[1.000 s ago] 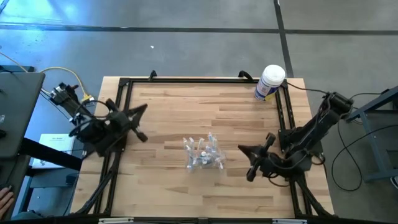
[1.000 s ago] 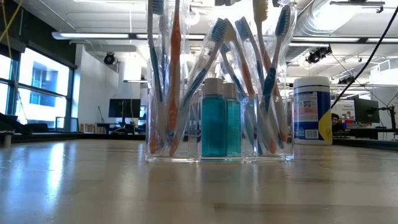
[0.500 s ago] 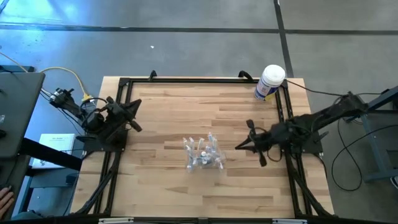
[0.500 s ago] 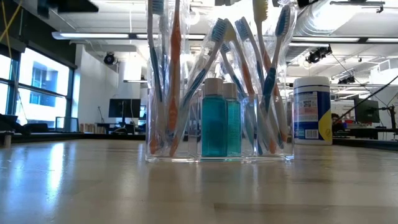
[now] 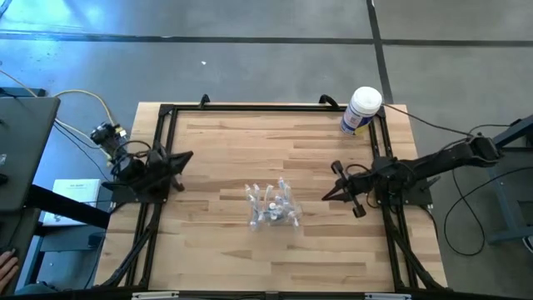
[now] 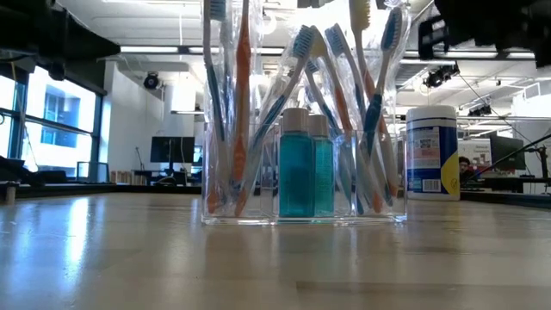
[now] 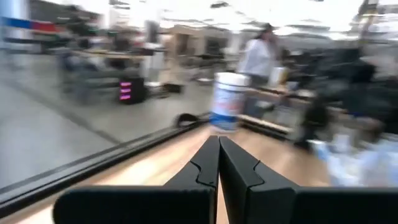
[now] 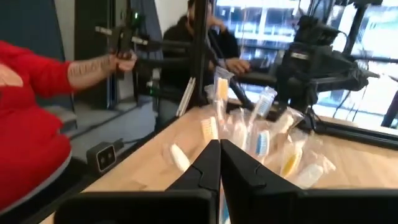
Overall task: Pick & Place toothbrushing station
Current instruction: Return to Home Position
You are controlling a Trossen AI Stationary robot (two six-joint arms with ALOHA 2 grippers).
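Observation:
The toothbrushing station (image 5: 271,207) is a clear plastic holder with several wrapped toothbrushes and two blue bottles. It stands on its flat base near the middle of the wooden table (image 5: 250,142), also seen in the low view (image 6: 301,172) and the right wrist view (image 8: 261,143). My left gripper (image 5: 190,155) is shut at the table's left edge, pointing level toward the right (image 7: 218,140). My right gripper (image 5: 325,197) is shut, to the right of the station and apart from it, pointing level at it (image 8: 219,144).
A white tub with a blue label (image 5: 361,111) stands at the table's far right corner (image 6: 432,153). A black rail frame (image 5: 266,108) runs around the table. People show beyond the table, one in a red sleeve (image 8: 31,124).
My left gripper has sunk and drawn back toward the table's left edge, rolling as it went. My right gripper has sunk and turned to point at the station, staying in about the same spot over the table. The station has stayed put.

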